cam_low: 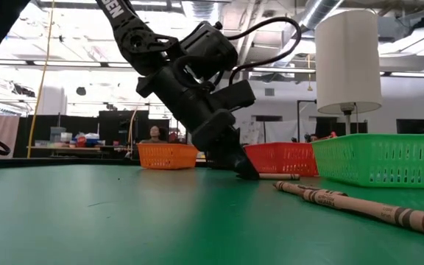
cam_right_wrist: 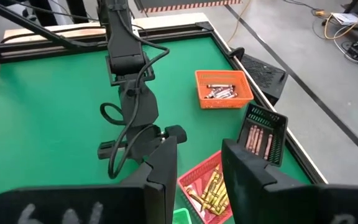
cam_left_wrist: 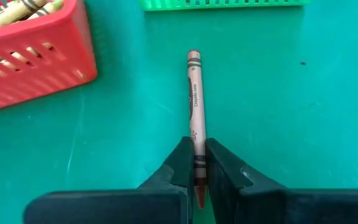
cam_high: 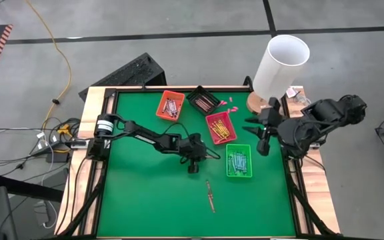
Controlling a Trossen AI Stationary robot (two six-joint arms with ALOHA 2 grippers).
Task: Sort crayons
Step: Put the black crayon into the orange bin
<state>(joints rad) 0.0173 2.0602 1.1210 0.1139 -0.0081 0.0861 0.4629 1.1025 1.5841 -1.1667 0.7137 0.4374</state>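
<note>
Slim paper-wrapped crayon [cam_left_wrist: 196, 106] between pincer [cam_left_wrist: 197, 169] tips

One brown-red crayon [cam_left_wrist: 195, 106] lies flat on the green worktop [cam_high: 145, 193], its near end pinched between the closed fingers of the left claw [cam_left_wrist: 197, 171] and its far end pointing toward the green tray [cam_high: 239, 161]. Two more paper-wrapped brownish crayons [cam_high: 210, 196] lie end to end in a line on the open worktop, apart from the trays. The rest are already in trays: yellow-orange crayons [cam_high: 221, 129] in the red one, light blue crayons [cam_high: 239, 160] in the green, grey crayons [cam_high: 172, 106] in the orange, and brown-red crayons [cam_right_wrist: 258, 139] in the black.
</note>
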